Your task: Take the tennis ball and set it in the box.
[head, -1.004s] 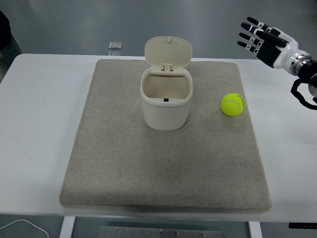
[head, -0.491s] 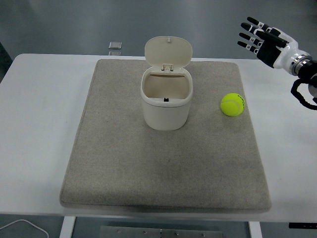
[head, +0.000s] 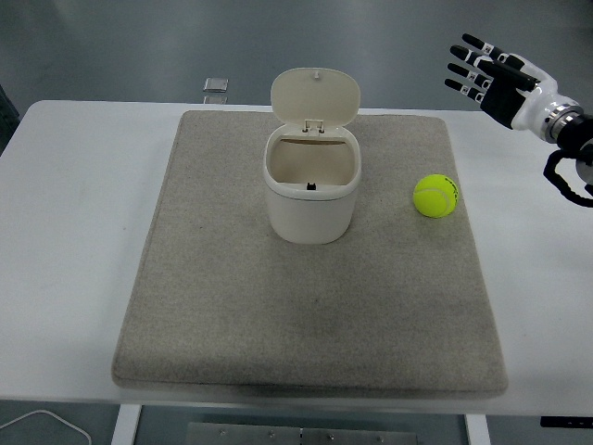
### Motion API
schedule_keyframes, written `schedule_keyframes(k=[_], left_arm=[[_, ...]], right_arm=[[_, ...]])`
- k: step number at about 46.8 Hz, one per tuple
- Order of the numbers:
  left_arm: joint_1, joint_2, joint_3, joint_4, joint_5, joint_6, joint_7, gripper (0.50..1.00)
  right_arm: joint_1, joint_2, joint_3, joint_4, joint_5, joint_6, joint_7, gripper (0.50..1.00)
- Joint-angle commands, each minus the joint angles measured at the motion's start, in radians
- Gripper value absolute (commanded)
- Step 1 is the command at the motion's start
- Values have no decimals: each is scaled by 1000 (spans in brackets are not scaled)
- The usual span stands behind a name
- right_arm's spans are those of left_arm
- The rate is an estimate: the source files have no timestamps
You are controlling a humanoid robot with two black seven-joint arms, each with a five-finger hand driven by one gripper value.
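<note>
Fingers [head: 468,67] of the right hand [head: 493,81] are spread and straight, holding nothing, with the hand raised well beyond and to the right of the tennis ball [head: 435,196], past the far right corner of the mat [head: 306,315]. No left hand shows. That ball sits on the grey mat to the right of the box [head: 310,190], apart from it and close to the mat's right edge, with bare mat all around it. It should prove light and springy, its felt cover giving the fingers good grip, though being round it will likely roll away at a careless nudge; the soft mat probably damps that somewhat. A sphere has no long axis and points nowhere in particular, so any approach suits equally; only a dark printed mark shows near its upper right. My judgement is that the best hold comes from above, fingers curling down around the widest part with the thumb opposite. Left of the ball, the white box stands upright, its hinged lid [head: 315,95] tipped back and the mouth open toward the camera, ready to receive a drop from above.
</note>
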Motion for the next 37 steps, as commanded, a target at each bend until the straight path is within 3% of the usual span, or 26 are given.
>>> schedule_keyframes(k=[1,8,25,37], left_arm=[[0,0,0,0,0,-1,0,992],[0,0,0,0,0,0,0,992],[0,0,0,0,0,0,0,992],[0,0,0,0,0,0,0,992]], right_arm=[[3,-2,0,1,-71,-32,1,934],[3,-2,4,1,-171,-34,1,934],[9,-11,1,6,-180,-5,2,934],[-3,-41,6,12,-250,110,2,934]])
